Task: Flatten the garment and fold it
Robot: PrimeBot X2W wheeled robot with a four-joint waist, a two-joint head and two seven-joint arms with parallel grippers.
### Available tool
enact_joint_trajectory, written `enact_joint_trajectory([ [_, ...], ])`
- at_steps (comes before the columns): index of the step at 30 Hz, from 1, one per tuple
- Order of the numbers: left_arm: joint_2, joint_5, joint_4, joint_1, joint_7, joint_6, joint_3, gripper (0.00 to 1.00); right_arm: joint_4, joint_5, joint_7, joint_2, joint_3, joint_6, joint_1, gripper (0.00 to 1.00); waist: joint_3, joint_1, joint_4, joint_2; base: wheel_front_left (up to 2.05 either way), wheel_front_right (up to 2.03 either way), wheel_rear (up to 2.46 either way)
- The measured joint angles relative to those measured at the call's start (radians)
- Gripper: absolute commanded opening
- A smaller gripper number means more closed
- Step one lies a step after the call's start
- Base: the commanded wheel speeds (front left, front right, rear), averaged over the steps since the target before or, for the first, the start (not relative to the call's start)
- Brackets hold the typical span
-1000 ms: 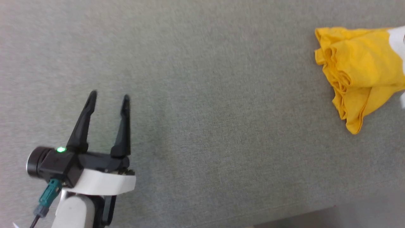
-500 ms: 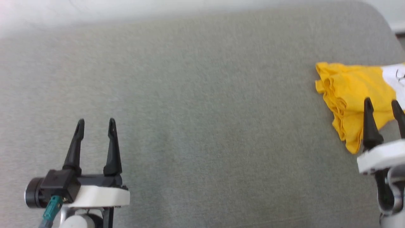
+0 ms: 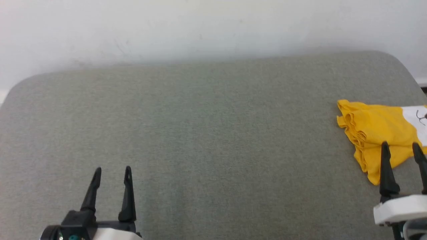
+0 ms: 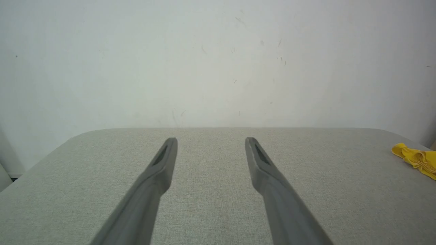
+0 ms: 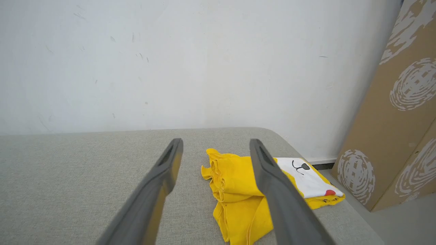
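Looking down in the head view, the garment (image 3: 377,133) lies bunched in a yellow heap at the right edge of the frame, on a grey cushioned surface (image 3: 213,133) that ends at a pale wall (image 3: 200,30) along the top. The left gripper (image 3: 112,169) sits at the lower left with its two dark fingers spread apart and nothing between them. The right gripper (image 3: 400,144) rises at the lower right, fingers equally parted, their tips overlapping the heap's lower edge; I cannot tell whether they touch the cloth.

In the left wrist view, the left gripper (image 4: 211,139) shows its fingers wide over bare grey fabric, with the garment (image 4: 415,158) a small yellow shape at the far right edge.

In the right wrist view, the right gripper (image 5: 216,140) frames the garment (image 5: 235,180) between its spread fingers, holding nothing. The cloth lies folded in layers in the lower centre, with a white patch (image 5: 306,180) bearing black lines (image 5: 299,166) and a red dot (image 5: 329,193) to its right. A printed cardboard panel (image 5: 398,119) leans at the right edge.
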Motion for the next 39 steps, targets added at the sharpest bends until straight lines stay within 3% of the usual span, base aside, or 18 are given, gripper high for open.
enact_joint_trajectory([
  [9, -0.013, 0.032, 0.030, 0.060, 0.000, -0.001, -0.018, 1.00, 0.050, 0.029, -0.051, 0.001, -0.060, 0.000, 0.077, 1.00, -0.064, 0.0001, 0.045, 0.0000, 0.00, 0.00, 0.00],
  [28, -0.026, 0.054, 0.035, 0.064, 0.000, -0.020, -0.039, 1.00, 0.101, -0.001, -0.077, 0.001, -0.017, 0.000, 0.083, 1.00, -0.071, 0.0002, 0.037, 0.0000, 0.00, 0.00, 0.00],
  [29, -0.027, 0.053, 0.031, 0.064, 0.000, -0.025, -0.038, 0.00, 0.101, -0.001, -0.077, 0.001, -0.016, 0.000, 0.082, 0.00, -0.067, 0.0002, 0.037, 0.0000, 0.00, 0.00, 0.00],
  [39, -0.027, 0.053, 0.032, 0.063, 0.010, -0.026, -0.039, 0.00, 0.101, -0.001, -0.065, 0.000, -0.016, 0.000, 0.082, 0.00, -0.065, 0.0006, 0.037, 0.0000, 0.00, 0.00, 0.00],
])
